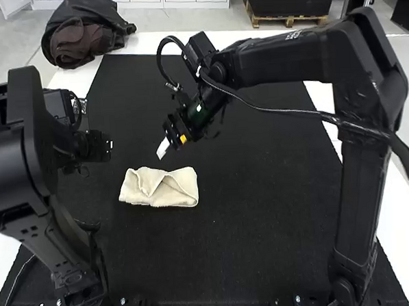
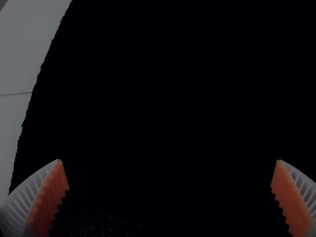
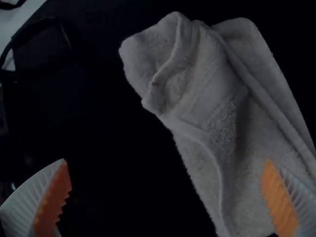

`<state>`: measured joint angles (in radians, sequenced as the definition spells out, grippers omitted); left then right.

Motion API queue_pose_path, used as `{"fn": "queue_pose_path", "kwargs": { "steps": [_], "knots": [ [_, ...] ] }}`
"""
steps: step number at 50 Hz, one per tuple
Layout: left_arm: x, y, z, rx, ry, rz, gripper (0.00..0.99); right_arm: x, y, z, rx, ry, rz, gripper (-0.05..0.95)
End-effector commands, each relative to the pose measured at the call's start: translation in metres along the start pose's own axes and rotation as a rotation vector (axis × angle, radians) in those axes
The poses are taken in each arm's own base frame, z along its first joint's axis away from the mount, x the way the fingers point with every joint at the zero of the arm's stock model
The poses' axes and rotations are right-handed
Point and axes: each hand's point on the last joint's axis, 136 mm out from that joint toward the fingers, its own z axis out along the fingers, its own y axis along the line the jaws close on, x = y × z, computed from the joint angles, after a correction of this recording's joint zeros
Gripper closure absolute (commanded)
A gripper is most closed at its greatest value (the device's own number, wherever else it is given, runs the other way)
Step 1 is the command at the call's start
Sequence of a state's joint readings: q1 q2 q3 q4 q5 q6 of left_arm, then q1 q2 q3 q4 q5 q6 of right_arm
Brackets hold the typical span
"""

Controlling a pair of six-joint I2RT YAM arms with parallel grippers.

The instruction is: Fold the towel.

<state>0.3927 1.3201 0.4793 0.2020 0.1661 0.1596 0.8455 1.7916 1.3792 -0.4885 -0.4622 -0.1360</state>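
Observation:
A cream towel [image 1: 166,188] lies folded into a narrow bundle near the mat's middle, its upper layers crossing unevenly with loose edges. My right gripper [image 1: 164,147] hangs just beyond the towel. In the right wrist view the towel [image 3: 217,108] lies below, while the right gripper [image 3: 165,197] is open and holds nothing. At the mat's left side is my left gripper [image 1: 107,146], apart from the towel. The left wrist view has the left gripper [image 2: 170,197] open over dark mat, its fingers wide apart.
A black mat [image 1: 264,246] covers most of the white table [image 1: 144,43]. Dark clothing [image 1: 85,36] is heaped at the far left corner. The right arm [image 1: 282,58] reaches across the mat's far half, with a cable trailing along it.

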Motion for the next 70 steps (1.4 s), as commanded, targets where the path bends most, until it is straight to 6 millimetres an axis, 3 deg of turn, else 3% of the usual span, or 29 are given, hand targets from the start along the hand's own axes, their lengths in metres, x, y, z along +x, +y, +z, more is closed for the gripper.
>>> {"fn": "queue_pose_path", "kwargs": {
  "steps": [1, 11, 25, 37, 70],
  "knots": [
    [-0.007, -0.001, -0.006, 0.005, -0.032, -0.006, 0.034, 0.0, 0.006, -0.011, 0.091, -0.006, -0.228, 0.02],
    [-0.007, -0.001, -0.006, 0.006, -0.032, -0.013, 0.034, 0.018, 0.008, 0.005, 0.14, 0.031, -0.324, 0.02],
    [-0.009, -0.001, -0.007, 0.005, -0.036, -0.015, 0.034, 0.012, 0.0, 0.026, 0.202, -0.054, -0.359, 0.04],
    [-0.012, 0.0, -0.008, 0.004, -0.044, -0.012, 0.034, 0.021, -0.009, 0.041, 0.215, -0.037, -0.361, 0.04],
    [-0.017, 0.0, -0.008, 0.003, -0.054, -0.013, 0.034, 0.028, -0.032, 0.061, 0.295, -0.014, -0.416, 0.04]
  ]
}}
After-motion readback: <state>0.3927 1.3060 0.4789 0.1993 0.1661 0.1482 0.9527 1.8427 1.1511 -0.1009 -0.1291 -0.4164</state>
